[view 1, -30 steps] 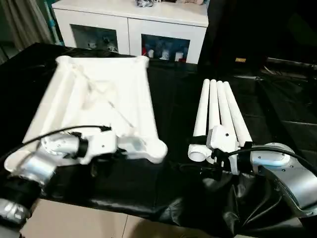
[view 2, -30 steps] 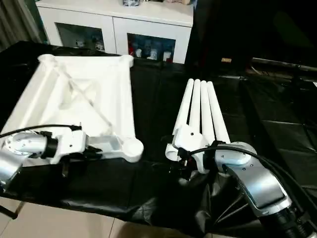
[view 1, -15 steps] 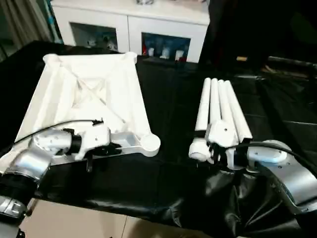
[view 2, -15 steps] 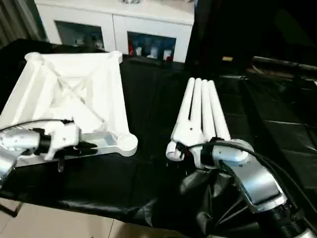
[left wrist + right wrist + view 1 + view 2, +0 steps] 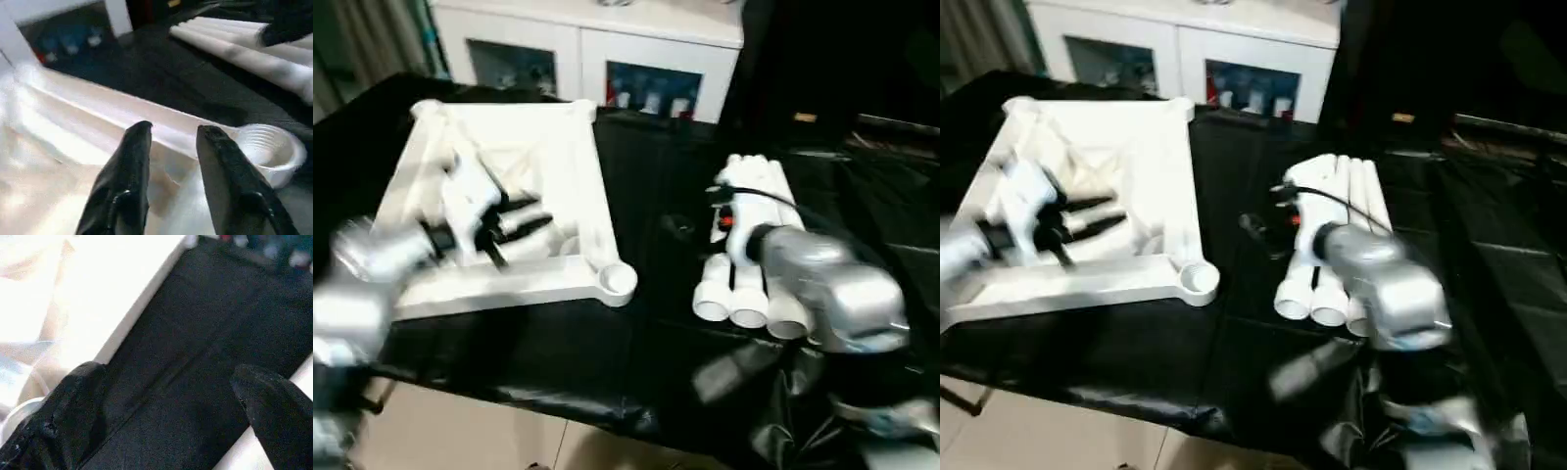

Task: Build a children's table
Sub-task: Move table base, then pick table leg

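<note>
The children's table's white tabletop (image 5: 585, 186) lies ribbed side up on the left of the black sheet, with one round corner socket (image 5: 618, 280) nearest me. Its white tube legs (image 5: 750, 286) lie side by side to the right. My left gripper (image 5: 544, 213) hovers over the tabletop's underside; in the left wrist view its fingers (image 5: 132, 161) stand apart with nothing between them, short of the socket (image 5: 266, 149). My right gripper (image 5: 677, 227) is over the bare sheet between tabletop and legs, and its fingers (image 5: 73, 396) are spread wide and hold nothing.
The black-sheeted worktable (image 5: 558, 352) ends just in front of me, with pale floor below. A white cabinet (image 5: 607, 39) with glass doors stands behind it. Crumpled black sheet hangs at the near right.
My left gripper has let go of the tabletop's near edge, opened and risen over its underside. My right arm has left the legs' near ends and swung up and inward. The camera shifted.
</note>
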Available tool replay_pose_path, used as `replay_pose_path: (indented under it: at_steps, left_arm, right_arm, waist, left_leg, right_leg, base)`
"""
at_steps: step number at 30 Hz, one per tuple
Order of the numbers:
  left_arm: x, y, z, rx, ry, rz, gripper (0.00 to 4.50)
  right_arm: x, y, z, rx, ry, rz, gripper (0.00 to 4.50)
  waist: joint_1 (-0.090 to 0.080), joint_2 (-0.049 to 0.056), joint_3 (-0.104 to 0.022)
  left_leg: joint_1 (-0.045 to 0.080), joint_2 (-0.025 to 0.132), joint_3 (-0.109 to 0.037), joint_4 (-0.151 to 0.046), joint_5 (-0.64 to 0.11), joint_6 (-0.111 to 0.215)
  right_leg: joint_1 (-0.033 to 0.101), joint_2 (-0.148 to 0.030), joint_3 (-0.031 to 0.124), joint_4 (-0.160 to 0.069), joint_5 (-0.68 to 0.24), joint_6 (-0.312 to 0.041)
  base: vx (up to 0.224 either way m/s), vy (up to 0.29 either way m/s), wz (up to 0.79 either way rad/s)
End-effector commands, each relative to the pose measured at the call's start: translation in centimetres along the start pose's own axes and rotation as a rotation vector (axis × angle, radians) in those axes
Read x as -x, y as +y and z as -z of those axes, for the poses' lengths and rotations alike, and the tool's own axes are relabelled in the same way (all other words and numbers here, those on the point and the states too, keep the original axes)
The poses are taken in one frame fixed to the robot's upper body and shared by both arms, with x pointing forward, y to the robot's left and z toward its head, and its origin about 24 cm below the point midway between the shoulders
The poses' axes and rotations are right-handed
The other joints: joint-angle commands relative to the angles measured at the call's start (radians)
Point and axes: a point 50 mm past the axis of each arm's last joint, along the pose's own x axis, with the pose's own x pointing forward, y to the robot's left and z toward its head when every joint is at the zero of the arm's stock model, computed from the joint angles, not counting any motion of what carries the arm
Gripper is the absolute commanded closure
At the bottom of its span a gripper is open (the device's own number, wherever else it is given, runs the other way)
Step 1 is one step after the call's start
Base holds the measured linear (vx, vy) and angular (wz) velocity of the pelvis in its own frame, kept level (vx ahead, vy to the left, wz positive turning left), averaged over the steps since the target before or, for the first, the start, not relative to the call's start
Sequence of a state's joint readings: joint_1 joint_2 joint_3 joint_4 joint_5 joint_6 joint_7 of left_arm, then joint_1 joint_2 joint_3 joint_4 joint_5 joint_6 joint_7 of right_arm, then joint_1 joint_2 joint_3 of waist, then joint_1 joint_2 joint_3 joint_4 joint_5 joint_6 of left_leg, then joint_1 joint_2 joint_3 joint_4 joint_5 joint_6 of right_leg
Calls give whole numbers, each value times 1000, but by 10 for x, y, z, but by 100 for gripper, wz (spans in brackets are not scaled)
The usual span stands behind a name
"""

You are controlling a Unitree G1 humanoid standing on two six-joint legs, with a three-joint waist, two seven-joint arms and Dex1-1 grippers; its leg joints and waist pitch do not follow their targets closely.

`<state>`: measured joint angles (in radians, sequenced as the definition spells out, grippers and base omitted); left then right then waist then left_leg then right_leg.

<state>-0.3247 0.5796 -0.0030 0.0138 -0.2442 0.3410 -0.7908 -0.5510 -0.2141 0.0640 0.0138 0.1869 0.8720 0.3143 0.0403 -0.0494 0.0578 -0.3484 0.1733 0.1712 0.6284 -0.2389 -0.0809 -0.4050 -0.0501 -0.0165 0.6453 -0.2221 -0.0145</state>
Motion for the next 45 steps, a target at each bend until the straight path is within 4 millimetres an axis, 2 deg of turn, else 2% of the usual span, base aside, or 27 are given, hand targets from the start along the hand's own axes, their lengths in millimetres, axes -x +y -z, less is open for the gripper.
replay_pose_path:
  at_steps: [1,2,3,4,5,6,7,9,10,11,12,13,15,18,19,21,25,28,30,35,37,39,41,44,45]
  left_arm:
    - [-1,-3,-10,-6,-23,-3,277]
    - [-3,-10,-12,14,-29,13,277]
    - [-4,-11,-13,22,-33,20,277]
    - [-8,-14,-15,21,-39,32,277]
    - [-11,-16,-16,21,-43,50,277]
    - [-12,-16,-16,22,-44,56,277]
    - [-16,-21,-19,15,-40,82,277]
    - [-17,-23,-21,5,-37,101,277]
    - [-16,-27,-24,-9,-26,124,277]
    - [-16,-27,-24,-9,-26,124,277]
    - [-14,-30,-24,-13,-21,156,277]
    - [-13,-32,-25,-13,-18,172,277]
    - [-8,-37,-23,-25,12,243,277]
    - [-8,-38,-22,-40,22,263,277]
    - [-8,-39,-23,-48,20,275,277]
    - [-9,-39,-24,-50,22,277,277]
    - [-9,-41,-24,-47,31,282,277]
    - [-8,-42,-25,-47,28,287,277]
    - [-7,-42,-26,-46,24,288,277]
    - [-6,-43,-27,-44,16,287,277]
    - [-6,-43,-27,-43,17,290,277]
    - [-6,-45,-27,-41,18,297,277]
    - [-6,-47,-27,-41,24,307,277]
    - [-6,-50,-26,-38,33,319,277]
    - [-6,-50,-26,-38,33,319,277]
  right_arm:
    - [-2,-9,2,-7,37,64,0]
    - [-8,-12,4,-51,97,106,0]
    - [-9,-12,5,-74,119,116,0]
    - [-13,-15,4,-104,142,129,0]
    - [-15,-17,4,-126,159,142,0]
    - [-16,-18,5,-133,163,144,0]
    - [-19,-21,7,-150,203,168,0]
    - [-20,-24,9,-160,235,185,0]
    - [-23,-27,14,-154,280,224,0]
    - [-23,-27,14,-154,280,224,0]
    - [-25,-29,16,-151,301,239,0]
    - [-25,-30,17,-149,311,246,0]
    - [-26,-32,20,-154,349,260,0]
    - [-26,-33,22,-157,377,266,0]
    - [-27,-31,24,-181,391,259,0]
    - [-28,-29,26,-196,401,243,0]
    - [-31,-24,30,-222,434,210,0]
    - [-33,-19,27,-243,419,169,0]
    - [-34,-16,21,-244,381,145,0]
    - [-36,-14,7,-257,325,126,0]
    - [-36,-15,10,-261,360,135,0]
    - [-37,-16,17,-267,410,137,0]
    - [-38,-16,29,-293,464,122,0]
    - [-40,-16,38,-336,490,109,0]
    - [-40,-16,38,-336,490,109,0]
  waist:
    - [4,19,-65]
    - [3,23,-63]
    - [7,35,-63]
    - [5,28,-61]
    - [5,44,-61]
    - [5,39,-60]
    - [9,19,-60]
    - [13,28,-61]
    - [15,12,-63]
    - [16,16,-63]
    - [15,13,-63]
    - [14,15,-65]
    - [11,13,-64]
    - [6,15,-61]
    - [6,10,-61]
    - [7,12,-61]
    - [5,9,-62]
    - [4,4,-64]
    - [4,5,-63]
    - [4,2,-62]
    - [3,4,-62]
    - [3,-2,-61]
    - [3,0,-63]
    - [3,-7,-64]
    - [4,-5,-64]
  left_leg:
    - [12,44,-4,-80,36,-21]
    - [8,39,-4,-82,41,-23]
    - [7,37,-8,-82,39,-29]
    - [6,38,-7,-84,15,-37]
    - [11,37,-7,-85,-7,-53]
    - [8,36,-8,-85,-17,-58]
    - [3,35,-6,-86,-15,-52]
    - [2,35,-8,-85,2,-50]
    - [-1,36,-7,-86,30,-41]
    - [0,37,-7,-85,34,-42]
    - [-1,37,-6,-84,49,-38]
    - [-3,36,-7,-84,63,-36]
    - [-3,34,-5,-82,67,-32]
    - [1,35,-3,-84,40,-37]
    - [1,36,-3,-85,42,-37]
    - [2,37,-3,-85,33,-40]
    - [1,38,-4,-86,20,-44]
    - [-1,39,-4,-85,35,-37]
    - [-2,39,-5,-85,45,-32]
    - [0,39,-3,-85,41,-29]
    - [1,38,-3,-85,40,-32]
    - [-1,38,-3,-86,39,-33]
    - [1,38,-2,-85,43,-38]
    - [2,39,-1,-84,54,-34]
    - [3,40,-2,-84,55,-34]
  right_leg:
    - [53,-69,47,-53,106,-252]
    - [55,-62,46,-52,147,-252]
    - [57,-64,46,-49,148,-253]
    - [57,-63,45,-53,126,-249]
    - [53,-61,42,-56,106,-245]
    - [56,-61,43,-56,97,-244]
    - [63,-64,47,-58,87,-234]
    - [65,-67,47,-56,88,-229]
    - [69,-69,47,-55,85,-221]
    - [66,-70,47,-54,83,-222]
    - [66,-68,47,-54,99,-220]
    - [68,-68,46,-51,118,-221]
    - [67,-65,46,-51,130,-217]
    - [62,-62,46,-55,87,-211]
    - [63,-63,46,-55,83,-209]
    - [61,-63,46,-55,76,-208]
    - [63,-66,46,-55,63,-209]
    - [64,-66,45,-53,82,-212]
    - [64,-66,45,-52,93,-214]
    - [63,-66,45,-53,79,-216]
    - [60,-65,44,-53,72,-217]
    - [63,-66,45,-53,66,-213]
    - [60,-65,44,-52,74,-216]
    - [61,-65,44,-50,107,-226]
    - [61,-66,44,-49,110,-228]
  base:
    - [0,0,0]
    - [0,0,0]
    - [0,0,0]
    - [0,0,0]
    - [0,0,0]
    - [0,0,0]
    - [0,0,0]
    - [0,0,0]
    - [0,0,0]
    - [0,0,0]
    - [0,0,0]
    - [0,0,0]
    - [0,0,0]
    - [0,0,0]
    - [0,0,0]
    - [0,0,0]
    - [0,0,0]
    - [0,0,0]
    - [0,0,0]
    - [0,0,0]
    - [0,0,0]
    - [0,0,0]
    - [0,0,0]
    - [0,0,0]
    - [0,0,0]
